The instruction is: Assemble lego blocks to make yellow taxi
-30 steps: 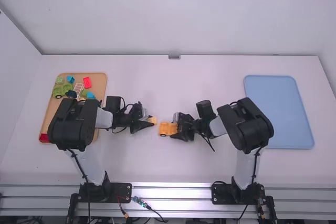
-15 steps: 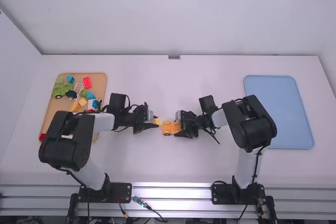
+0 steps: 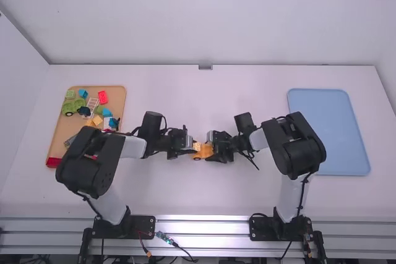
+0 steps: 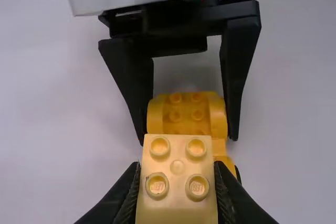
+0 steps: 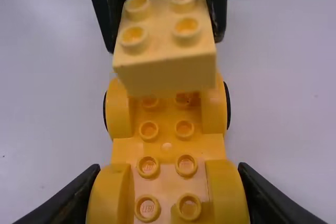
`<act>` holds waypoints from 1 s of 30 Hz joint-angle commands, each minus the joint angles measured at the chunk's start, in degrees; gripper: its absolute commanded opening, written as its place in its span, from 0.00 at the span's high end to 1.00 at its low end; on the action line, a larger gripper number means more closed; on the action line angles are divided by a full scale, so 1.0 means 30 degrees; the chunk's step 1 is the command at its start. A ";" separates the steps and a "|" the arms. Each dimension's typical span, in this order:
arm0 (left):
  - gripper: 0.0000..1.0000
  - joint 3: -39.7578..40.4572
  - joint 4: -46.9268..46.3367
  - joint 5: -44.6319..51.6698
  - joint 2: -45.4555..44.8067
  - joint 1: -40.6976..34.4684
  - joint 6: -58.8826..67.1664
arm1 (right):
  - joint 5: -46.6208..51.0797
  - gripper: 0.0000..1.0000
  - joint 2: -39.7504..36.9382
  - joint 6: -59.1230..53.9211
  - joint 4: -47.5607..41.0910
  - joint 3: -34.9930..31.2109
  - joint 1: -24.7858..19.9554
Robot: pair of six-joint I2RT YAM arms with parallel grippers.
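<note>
While the left gripper [image 3: 192, 148] has its jaws clamped on a pale yellow block [image 4: 177, 163] over one end of a yellow wheeled base [image 5: 168, 148], the right gripper's [image 3: 211, 151] jaws grip the other end, between tan [image 3: 57, 141] and blue [image 3: 328, 134] trays on the counter [image 3: 204, 196].

White table [image 3: 185, 197], smooth top. Tan tray [image 3: 62, 134] lies flat near left edge, its far end toward far left corner. Blue tray [image 3: 328, 134] flat near right edge, far end toward far right corner; corners rounded. Trays well apart, long sides running near to far.
</note>
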 commanded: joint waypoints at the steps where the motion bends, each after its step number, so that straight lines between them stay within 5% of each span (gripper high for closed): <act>1: 0.98 -0.0226 0.0430 0.0211 0.0585 -0.0029 -0.0738 | 0.0452 0.56 0.0296 0.0219 -0.0058 -0.0051 -0.0007; 30: 0.98 -0.0233 0.1508 0.1224 0.1947 -0.0415 -0.1299 | 0.0663 0.54 0.0296 0.0991 0.0015 -0.0051 0.0036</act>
